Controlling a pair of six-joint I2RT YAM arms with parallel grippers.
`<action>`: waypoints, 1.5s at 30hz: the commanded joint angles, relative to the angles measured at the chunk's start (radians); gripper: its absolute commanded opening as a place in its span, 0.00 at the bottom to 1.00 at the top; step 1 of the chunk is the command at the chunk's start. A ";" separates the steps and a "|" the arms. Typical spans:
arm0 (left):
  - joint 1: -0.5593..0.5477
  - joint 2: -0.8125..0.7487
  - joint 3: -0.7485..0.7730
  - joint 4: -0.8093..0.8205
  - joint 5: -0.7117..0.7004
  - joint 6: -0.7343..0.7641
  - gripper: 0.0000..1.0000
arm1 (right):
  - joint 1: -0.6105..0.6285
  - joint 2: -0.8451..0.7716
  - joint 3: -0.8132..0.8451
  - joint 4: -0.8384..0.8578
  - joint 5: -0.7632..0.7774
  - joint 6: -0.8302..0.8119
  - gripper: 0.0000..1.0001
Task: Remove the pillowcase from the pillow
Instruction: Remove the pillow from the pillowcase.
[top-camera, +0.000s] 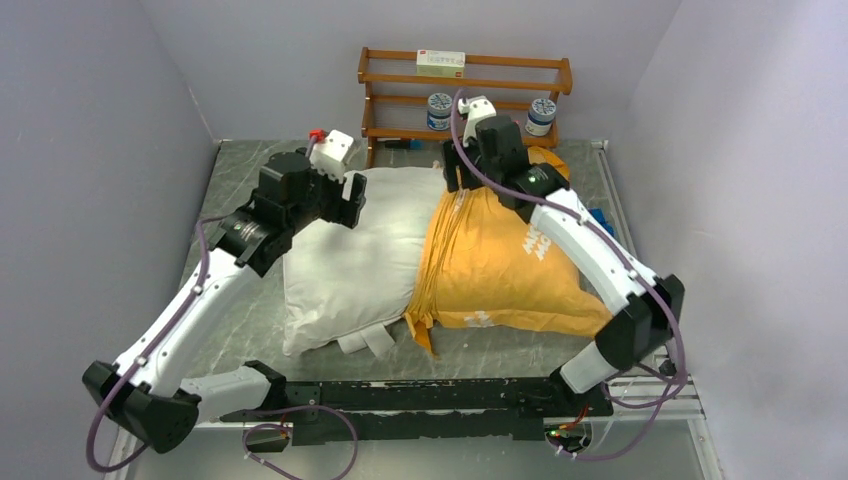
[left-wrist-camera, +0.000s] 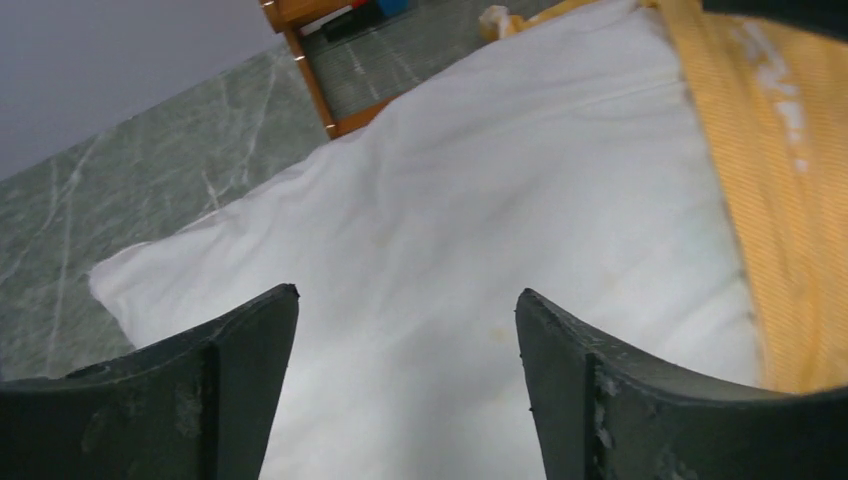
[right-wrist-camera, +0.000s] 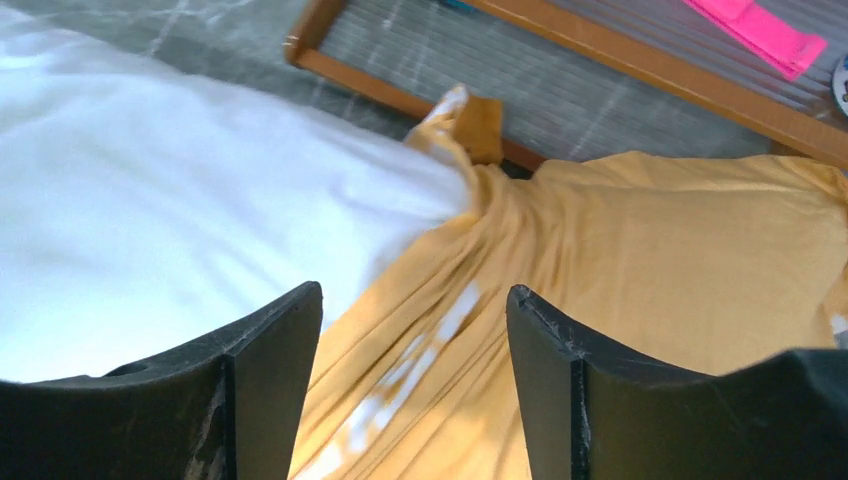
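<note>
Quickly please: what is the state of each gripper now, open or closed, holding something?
Left gripper: open, empty, over the pillow.
Right gripper: open, empty, over the pillowcase.

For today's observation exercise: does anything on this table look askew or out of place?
Yes. The orange-yellow fabric pillowcase sits only halfway on the plump white rectangular pillow, bunched in tight folds across its middle, leaving the left half bare. Nothing looks spilled or damaged.
</note>
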 joint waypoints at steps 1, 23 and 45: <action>-0.002 -0.086 -0.039 -0.047 0.140 0.006 0.87 | 0.089 -0.137 -0.086 0.046 0.098 0.037 0.72; -0.216 -0.340 -0.226 -0.203 0.281 0.154 0.96 | 0.633 -0.521 -0.554 -0.133 0.399 0.503 0.88; -0.321 -0.352 -0.306 -0.107 0.263 0.204 0.95 | 0.787 -0.318 -0.738 0.129 0.548 0.675 0.76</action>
